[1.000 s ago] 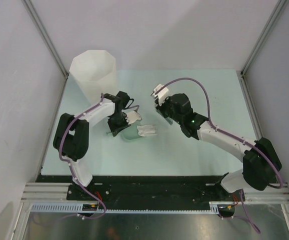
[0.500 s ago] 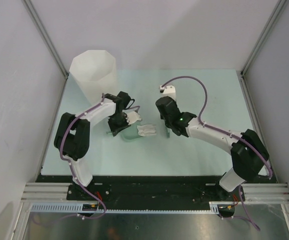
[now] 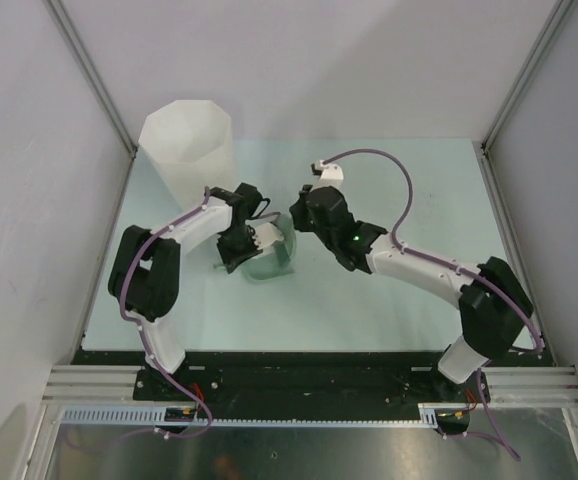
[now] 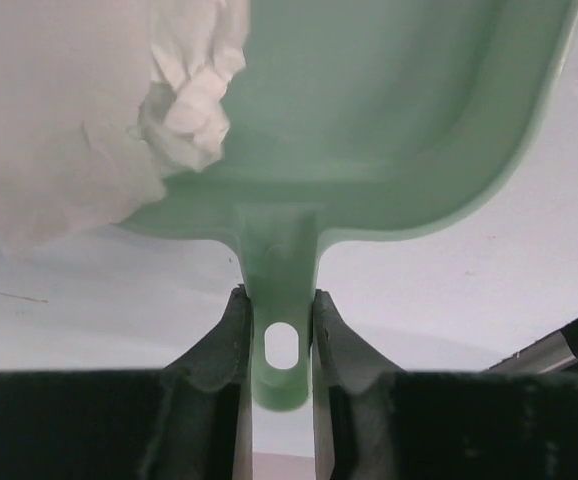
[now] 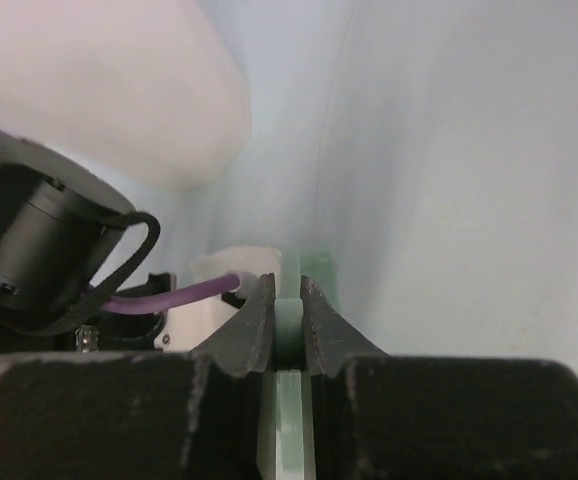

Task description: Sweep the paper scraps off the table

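My left gripper [image 4: 281, 330] is shut on the handle of a pale green dustpan [image 4: 399, 120]. Crumpled white paper scraps [image 4: 184, 100] lie in the pan's left part. In the top view the dustpan [image 3: 272, 262] rests on the mint-green table [image 3: 389, 290] with the scraps [image 3: 263, 237] in it, and the left gripper [image 3: 237, 250] is at its left end. My right gripper [image 5: 288, 300] is shut on a thin pale green sweeping tool [image 5: 288, 325]. In the top view the right gripper [image 3: 299, 222] is at the pan's right rim. No loose scrap shows on the table.
A tall white faceted bin [image 3: 187, 150] stands at the back left, just behind the left arm; it shows blurred in the right wrist view [image 5: 99, 80]. Grey walls edge the table on both sides. A black rail [image 3: 299, 365] runs along the front.
My right gripper has swung left with its tool to the dustpan's mouth. The paper wad that lay on the table right of the pan is no longer there. The left arm has held still.
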You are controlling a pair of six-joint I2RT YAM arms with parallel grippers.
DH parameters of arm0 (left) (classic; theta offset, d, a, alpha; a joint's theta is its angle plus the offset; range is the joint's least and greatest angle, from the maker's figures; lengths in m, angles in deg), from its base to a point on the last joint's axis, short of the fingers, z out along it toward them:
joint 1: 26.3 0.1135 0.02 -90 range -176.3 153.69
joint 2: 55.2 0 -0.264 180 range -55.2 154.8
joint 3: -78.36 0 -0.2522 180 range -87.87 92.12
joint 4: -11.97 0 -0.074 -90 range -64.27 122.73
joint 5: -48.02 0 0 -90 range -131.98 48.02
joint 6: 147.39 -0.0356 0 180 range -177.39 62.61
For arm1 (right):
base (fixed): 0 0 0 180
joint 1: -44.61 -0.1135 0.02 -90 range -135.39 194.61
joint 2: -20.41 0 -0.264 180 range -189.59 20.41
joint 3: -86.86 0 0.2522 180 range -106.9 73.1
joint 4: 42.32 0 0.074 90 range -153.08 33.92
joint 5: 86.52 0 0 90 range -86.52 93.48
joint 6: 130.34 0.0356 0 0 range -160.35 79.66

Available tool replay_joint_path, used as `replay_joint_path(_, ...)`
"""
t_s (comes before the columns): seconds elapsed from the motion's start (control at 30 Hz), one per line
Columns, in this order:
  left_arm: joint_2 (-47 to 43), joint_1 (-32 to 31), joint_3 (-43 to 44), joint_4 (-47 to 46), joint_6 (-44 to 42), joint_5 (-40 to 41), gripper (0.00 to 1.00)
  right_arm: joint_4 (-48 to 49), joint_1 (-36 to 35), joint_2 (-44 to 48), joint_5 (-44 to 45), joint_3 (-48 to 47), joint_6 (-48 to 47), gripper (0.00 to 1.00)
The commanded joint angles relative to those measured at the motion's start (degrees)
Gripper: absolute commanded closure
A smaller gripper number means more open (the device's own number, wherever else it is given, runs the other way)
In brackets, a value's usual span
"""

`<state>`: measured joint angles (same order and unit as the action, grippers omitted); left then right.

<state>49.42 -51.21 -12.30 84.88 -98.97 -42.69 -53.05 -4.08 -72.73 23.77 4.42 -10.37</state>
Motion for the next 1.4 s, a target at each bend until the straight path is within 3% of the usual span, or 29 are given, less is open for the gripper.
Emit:
replay_joint_path(0.0, -0.47, -0.58, 1.42, -0.09, -0.78, -3.94, 1.00, 3.15, -0.80, 8.67, 10.53, -1.01, -4.90, 1.00)
replay_joint_path(0.1, -0.56, -0.49, 2.39, -0.09, -0.34, -6.23, 1.00, -1.08, -1.15, 11.75, 17.66, -0.31, -10.18, 1.00)
replay_joint_path(0.43, -1.43, -0.58, 6.16, -1.94, 1.59, -9.57, 1.00, -7.77, -0.01, 19.66, 23.74, 1.09, -17.67, 1.00)
replay_joint_path(0.6, -4.06, -0.58, 7.40, -1.94, 1.77, -11.06, 1.00, -10.50, 7.28, 26.94, 16.73, 3.29, -17.06, 1.00)
replay_joint_path(0.77, -6.44, -0.58, 9.94, -1.94, 2.56, -12.12, 1.00, -11.81, 14.93, 32.49, 3.97, 7.07, -18.64, 1.00)
replay_joint_path(1.37, -12.60, 2.75, 32.88, -1.32, 10.29, -5.27, 1.00, -15.16, 18.28, 36.28, 1.59, 11.38, -19.87, 1.00)
